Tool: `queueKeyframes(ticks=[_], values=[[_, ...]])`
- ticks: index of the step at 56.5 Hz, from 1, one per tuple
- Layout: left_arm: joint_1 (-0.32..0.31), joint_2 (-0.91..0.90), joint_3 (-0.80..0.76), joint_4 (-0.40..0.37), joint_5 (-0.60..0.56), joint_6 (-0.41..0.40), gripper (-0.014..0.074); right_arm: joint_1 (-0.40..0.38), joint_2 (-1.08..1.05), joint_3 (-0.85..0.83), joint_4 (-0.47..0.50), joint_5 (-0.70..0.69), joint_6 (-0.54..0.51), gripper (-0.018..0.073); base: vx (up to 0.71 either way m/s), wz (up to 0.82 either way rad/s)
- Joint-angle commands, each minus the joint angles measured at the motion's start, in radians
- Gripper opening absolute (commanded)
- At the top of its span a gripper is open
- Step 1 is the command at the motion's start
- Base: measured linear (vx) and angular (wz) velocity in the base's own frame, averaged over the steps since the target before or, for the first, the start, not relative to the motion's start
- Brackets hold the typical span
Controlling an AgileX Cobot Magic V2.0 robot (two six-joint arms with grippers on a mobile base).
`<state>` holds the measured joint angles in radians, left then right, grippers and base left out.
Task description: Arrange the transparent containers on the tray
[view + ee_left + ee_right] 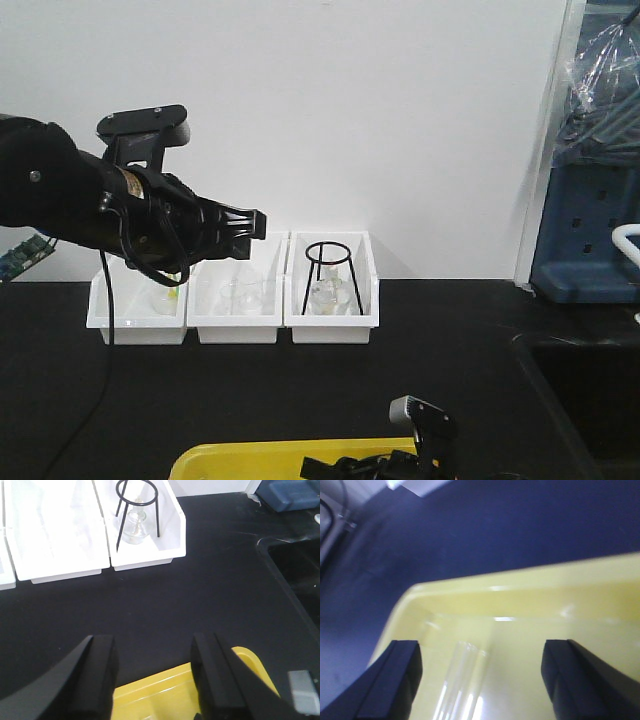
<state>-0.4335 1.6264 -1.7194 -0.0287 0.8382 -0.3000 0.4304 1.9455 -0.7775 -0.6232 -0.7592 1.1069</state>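
tray [530, 605]: one test tube [457, 680]; right bin [170, 530]: flask [135, 527], tripod [137, 502]

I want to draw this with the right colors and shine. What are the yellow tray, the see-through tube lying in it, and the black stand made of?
The yellow tray looks like glossy plastic: smooth, with bright light streaks. The tube looks like clear glass, since the yellow shows through it, though clear plastic is possible. The black stand seems to be thin metal wire, dark and matte.

The left gripper [152, 675] is being held raised, jaws spread and pointing toward 3 o'clock; the right gripper [480, 680] is moving low down, jaws parted.
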Motion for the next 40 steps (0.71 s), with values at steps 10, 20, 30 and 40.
queueKeyframes(ticks=[10,20,30,40], values=[[-0.006,-0.06,-0.03,-0.007,-0.013,0.108,0.0247,-0.002,-0.266,-0.02,-0.072,-0.027,-0.078,0.0237,0.0,0.0],[-0.006,-0.099,-0.03,-0.007,0.043,0.153,-0.001,-0.002,-0.515,-0.02,-0.185,0.219,-0.134,-0.0014,0.0,0.0],[-0.016,-0.179,0.024,-0.008,0.031,0.207,-0.0008,-0.001,-0.772,-0.02,-0.302,0.539,-0.121,-0.0013,0.0,0.0],[-0.069,-0.325,0.287,-0.01,-0.106,0.272,-0.0008,-0.001,-0.957,-0.02,-0.353,0.665,-0.085,-0.0012,0.0,0.0]])
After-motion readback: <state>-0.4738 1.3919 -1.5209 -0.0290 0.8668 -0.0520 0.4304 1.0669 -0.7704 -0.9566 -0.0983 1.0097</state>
